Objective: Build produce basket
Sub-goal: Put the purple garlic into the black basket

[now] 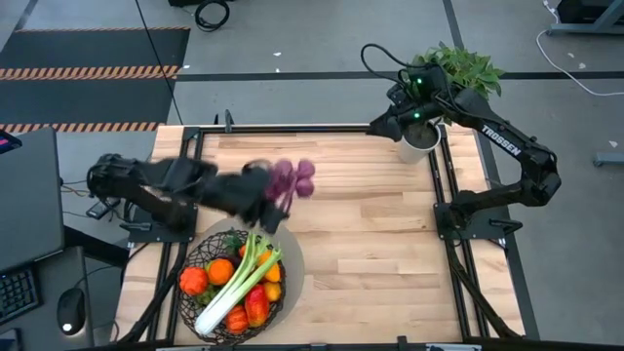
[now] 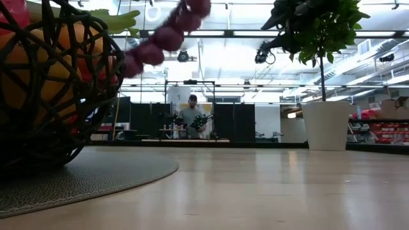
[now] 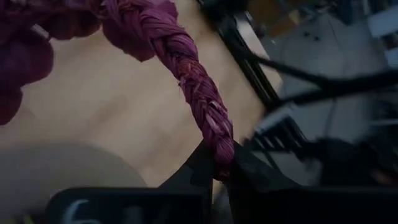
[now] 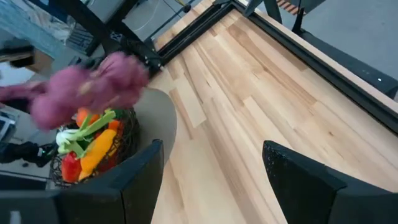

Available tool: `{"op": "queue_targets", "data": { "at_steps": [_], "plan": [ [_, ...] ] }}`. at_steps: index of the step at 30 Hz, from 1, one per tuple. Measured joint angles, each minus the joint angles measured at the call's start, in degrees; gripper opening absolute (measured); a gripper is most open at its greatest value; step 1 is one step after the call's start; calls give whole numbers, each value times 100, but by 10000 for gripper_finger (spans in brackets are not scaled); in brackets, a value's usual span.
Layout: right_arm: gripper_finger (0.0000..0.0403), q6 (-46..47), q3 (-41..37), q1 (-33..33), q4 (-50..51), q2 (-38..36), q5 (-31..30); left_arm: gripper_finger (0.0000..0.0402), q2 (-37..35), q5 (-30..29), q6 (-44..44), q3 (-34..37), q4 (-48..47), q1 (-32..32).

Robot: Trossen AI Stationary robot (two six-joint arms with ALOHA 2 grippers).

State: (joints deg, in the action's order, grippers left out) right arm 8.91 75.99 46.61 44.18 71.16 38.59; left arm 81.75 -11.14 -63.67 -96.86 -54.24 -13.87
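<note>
Left gripper (image 1: 265,207) pinched on the braided stem (image 3: 198,93) of the purple onions (image 1: 292,178), bunch swung clear above the table just beyond the basket (image 1: 232,285), probably for a drop in from above. Basket on a grey mat (image 2: 96,176) at the near-left corner, already packed with celery (image 1: 241,278), oranges and peppers. Right gripper (image 4: 211,180) parked over the far-right corner by the potted plant (image 1: 458,73), fingers apart, empty. Pale wood table (image 1: 370,224); open workshop behind, a person (image 2: 190,115) standing far off.
</note>
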Motion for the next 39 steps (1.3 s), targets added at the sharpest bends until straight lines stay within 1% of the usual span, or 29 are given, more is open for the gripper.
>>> {"op": "queue_targets", "data": {
  "at_steps": [3, 4, 8, 11, 14, 16, 19, 22, 25, 27, 31, 35, 39],
  "plan": [
    [276, -14, 0, 0, 110, 0, 0, 25, -20, -15, -666, -13, -30, -596],
    [276, -14, 0, 0, 170, 0, -3, 25, -6, -17, -864, -65, -181, -797],
    [276, -8, 0, -37, 306, 0, -124, 24, 50, -87, -1582, -469, -1332, -1376],
    [276, 47, 0, -94, 315, 0, -287, 24, 79, -497, -1972, -935, -2401, -1646],
    [276, 319, 0, -153, 318, 0, -410, 24, 53, -997, -2060, -1532, -3024, -1804],
    [276, 423, 0, -221, 316, 0, -567, 24, 64, -1173, -2072, -1879, -3294, -1957],
    [276, 445, 0, -332, 316, 0, -835, 23, 64, -1209, -2029, -2176, -3344, -2185],
    [276, 591, 0, -416, 316, 0, -965, 23, 66, -1186, -2220, -2243, -3216, -2497],
    [276, 657, 0, -499, 316, 0, -1073, 24, 196, -1130, -2789, -2251, -3114, -2766],
    [276, 657, 0, -553, 316, 0, -1096, 24, 363, -987, -3187, -2247, -3160, -2994],
    [276, 653, 0, -637, 316, 0, -1236, 25, 769, -698, -3782, -2242, -3587, -3404],
    [276, 653, 0, -654, 312, 0, -1316, 27, 1051, -633, -4053, -1978, -3526, -3599],
    [276, 639, 0, -654, 309, 1, -1325, 35, 1280, -206, -4417, -1818, -3523, -3698]
  ]
}}
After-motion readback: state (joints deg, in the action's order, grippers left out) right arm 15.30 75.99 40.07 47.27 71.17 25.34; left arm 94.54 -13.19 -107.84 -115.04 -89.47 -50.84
